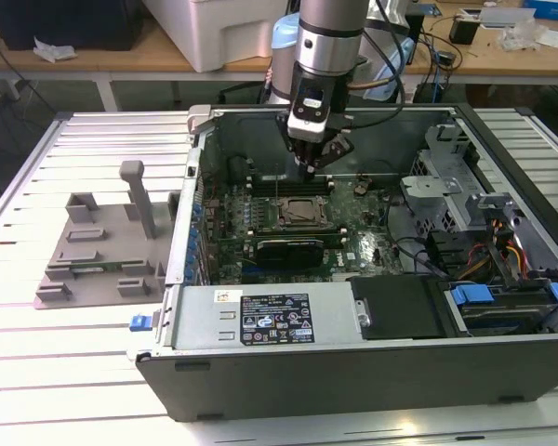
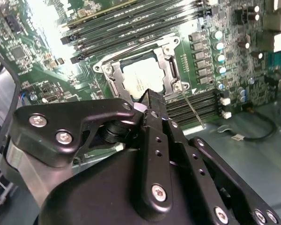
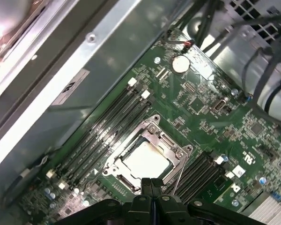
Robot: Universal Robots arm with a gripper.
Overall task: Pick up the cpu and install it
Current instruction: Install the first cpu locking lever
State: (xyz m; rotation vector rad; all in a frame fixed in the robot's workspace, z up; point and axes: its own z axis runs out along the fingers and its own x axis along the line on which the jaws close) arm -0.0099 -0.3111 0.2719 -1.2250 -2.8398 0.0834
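Note:
The cpu (image 3: 144,161) lies flat inside the metal socket frame (image 3: 155,127) on the green motherboard, its pale shiny top facing up. In the second wrist view the cpu (image 2: 141,76) sits just beyond my black fingertips. My gripper (image 3: 152,183) hangs a little above the socket's edge with its two fingers pressed together and nothing between them. In the exterior view the gripper (image 1: 312,168) hovers inside the open computer case, above and slightly behind the socket with the cpu (image 1: 302,213).
Memory slots (image 3: 105,126) run along both sides of the socket. A black card (image 1: 288,251) lies in front of it. Drive cages and cables (image 1: 465,214) crowd the case on the exterior view's right. A grey fixture (image 1: 107,246) stands outside the case on the left.

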